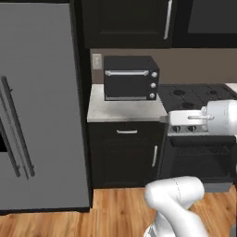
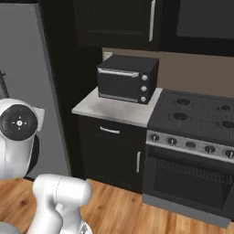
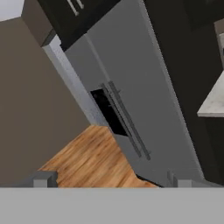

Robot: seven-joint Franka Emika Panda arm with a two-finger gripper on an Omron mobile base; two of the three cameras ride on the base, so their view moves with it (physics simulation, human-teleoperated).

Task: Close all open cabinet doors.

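Lower cabinet door (image 1: 127,159) flush under counter (image 1: 125,111), handle (image 1: 154,156) upright (right side), jaws open

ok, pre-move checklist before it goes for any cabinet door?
1. Lower cabinet door under the counter flush: ok.
2. Upper cabinet door above the toaster oven flush: ok.
3. An open door to target in view: not ok, both look shut.
4. Pincer state: open.
5. Hand camera aimed at cabinets: not ok, it faces the fridge.
6. Floor ahead free: ok.
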